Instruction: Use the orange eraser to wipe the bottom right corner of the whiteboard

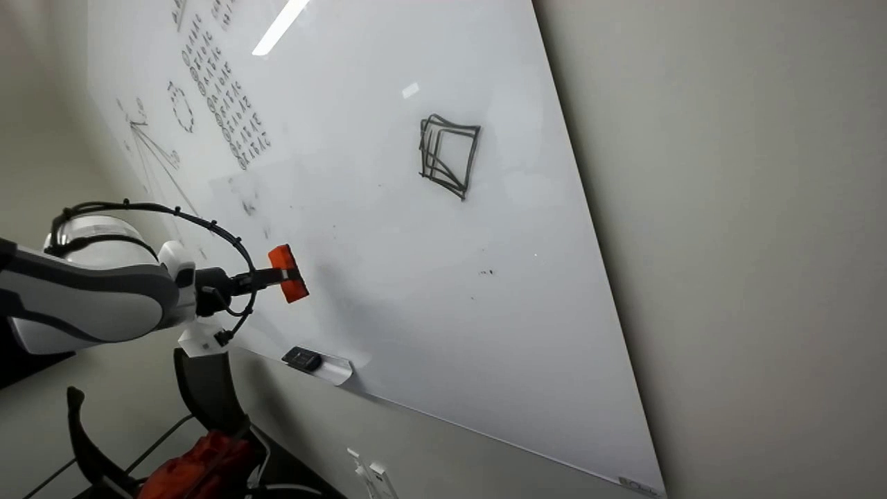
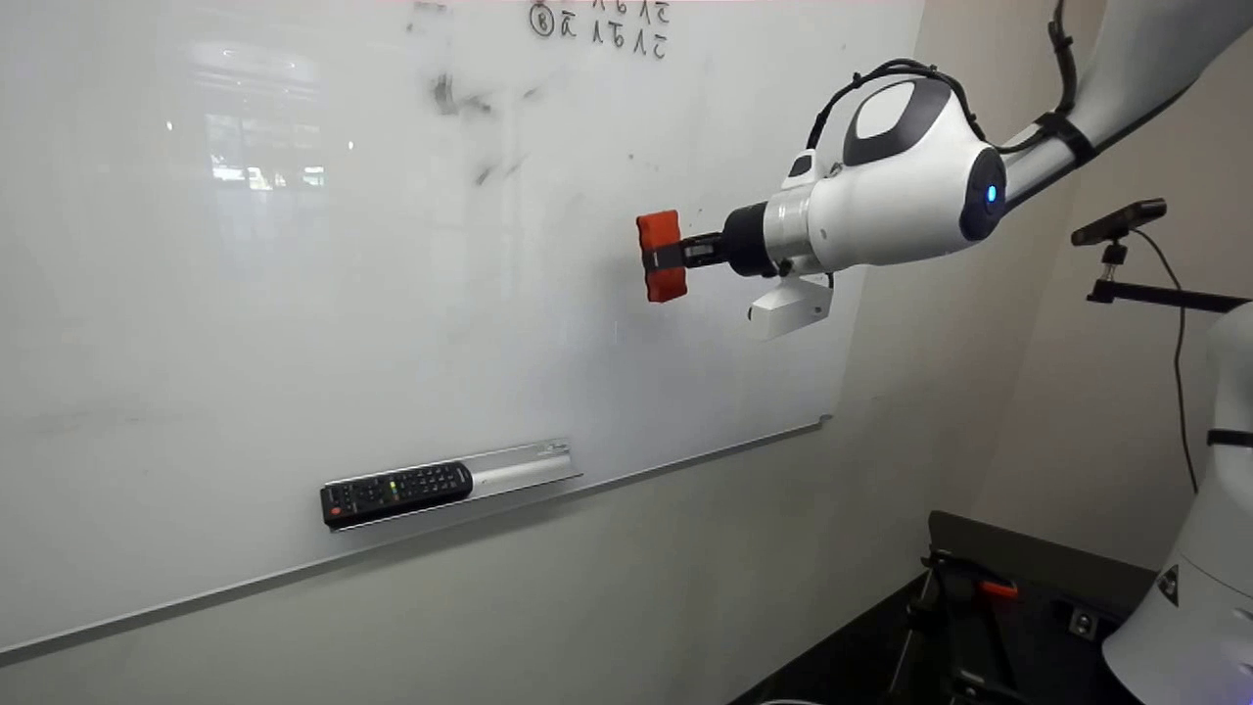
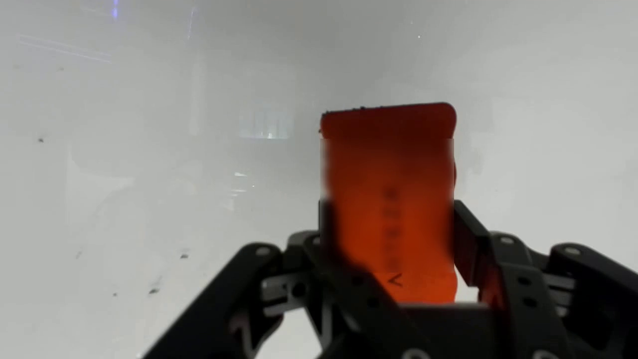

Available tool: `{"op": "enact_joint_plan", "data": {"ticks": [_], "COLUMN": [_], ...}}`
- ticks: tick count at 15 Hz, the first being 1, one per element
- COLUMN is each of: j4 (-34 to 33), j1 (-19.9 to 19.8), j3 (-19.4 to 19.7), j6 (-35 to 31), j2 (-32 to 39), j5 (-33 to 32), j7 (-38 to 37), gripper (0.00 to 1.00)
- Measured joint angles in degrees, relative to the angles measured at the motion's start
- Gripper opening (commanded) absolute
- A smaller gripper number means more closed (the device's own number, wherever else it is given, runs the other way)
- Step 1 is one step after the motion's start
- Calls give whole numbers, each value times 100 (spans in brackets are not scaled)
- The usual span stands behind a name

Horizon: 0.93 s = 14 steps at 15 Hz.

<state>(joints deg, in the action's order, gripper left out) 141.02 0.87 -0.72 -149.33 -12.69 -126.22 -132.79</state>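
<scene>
Because the gripper (image 3: 391,219) had the orange eraser (image 2: 660,227) pinched across its middle, its fingers (image 3: 469,242) parted only by the block's width, one to either side, the step in hand seemed to be getting it onto the whiteboard (image 2: 294,343). The eraser hung in front of the board, higher than the silver tray (image 2: 521,474) that bore a remote control (image 2: 396,493); the lower right corner (image 1: 641,468) lay right of that tray, along the bottom edge. Doing it well called for lowering the eraser on the tray's right, clear of its end, setting the underside flat before pressing, then rubbing in short, even strokes out to the corner, since a tilted block would likely wipe with one edge and might twist. Contact was hard to judge: a soft shadow (image 1: 343,294) above the tray hinted at a gap, yet the wiping face was turned from every camera. A blurred band crossed the eraser in the wrist view, leaving most lettering illegible; in an exterior view the arm (image 2: 886,201), above and right of the tray, hid some of the board's side edge, and whether any ink sat in that corner could not be told.
</scene>
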Motion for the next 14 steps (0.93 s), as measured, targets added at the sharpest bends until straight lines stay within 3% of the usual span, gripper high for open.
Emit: {"op": "enact_joint_plan", "data": {"ticks": [1,2,8,14], "j4": [26,36,188,914], "j1": [3,9,81,-187], "j3": [0,-2,253,1194], "j6": [0,0,14,-71], "j2": [-18,-19,-177,-1485], "j5": [0,0,23,-107], "j7": [0,0,2,482], "gripper": [55,30,30,30]}}
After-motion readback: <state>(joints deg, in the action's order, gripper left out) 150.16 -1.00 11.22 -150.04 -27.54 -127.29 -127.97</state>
